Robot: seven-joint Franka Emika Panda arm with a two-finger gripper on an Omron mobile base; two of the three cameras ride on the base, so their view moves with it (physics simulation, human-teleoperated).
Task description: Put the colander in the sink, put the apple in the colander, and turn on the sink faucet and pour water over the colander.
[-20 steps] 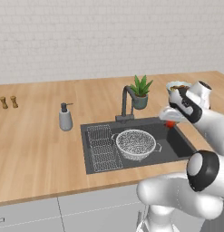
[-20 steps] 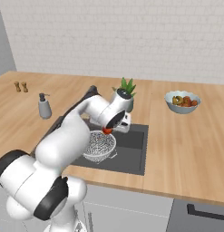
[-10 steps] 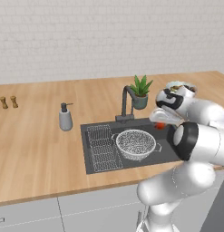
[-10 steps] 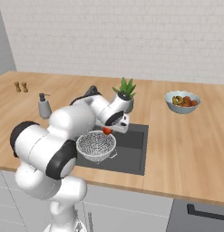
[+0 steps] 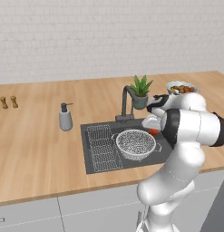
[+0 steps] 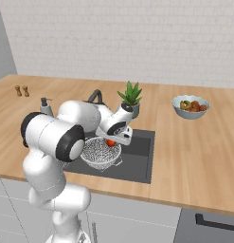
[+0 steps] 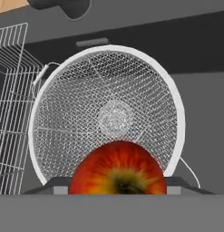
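The silvery mesh colander point(image 5: 135, 143) point(image 6: 96, 153) point(image 7: 109, 113) sits in the dark grey sink point(image 5: 97, 165) point(image 6: 137, 166), right of the wire rack point(image 5: 102, 147) point(image 7: 9, 113). My gripper point(image 5: 152, 126) point(image 6: 114, 137) point(image 7: 117, 186) hangs just above the colander's right rim, shut on the red apple point(image 5: 153, 131) point(image 6: 110, 142) point(image 7: 117, 171). In the hand view the apple sits between the fingers, directly over the colander's near edge. The dark angular faucet point(image 5: 127, 104) point(image 6: 95, 96) stands behind the sink; no water is visible.
A grey soap dispenser point(image 5: 65, 117) point(image 6: 45, 107) stands left of the sink. A potted plant point(image 5: 140, 93) point(image 6: 130, 98) and a bowl of fruit point(image 5: 181, 88) point(image 6: 191, 106) stand at the back right. Two small shakers point(image 5: 8, 102) point(image 6: 21, 90) are far left.
The arm has shifted slightly left and down, carrying the apple from over the right part of the sink to the colander's right rim.
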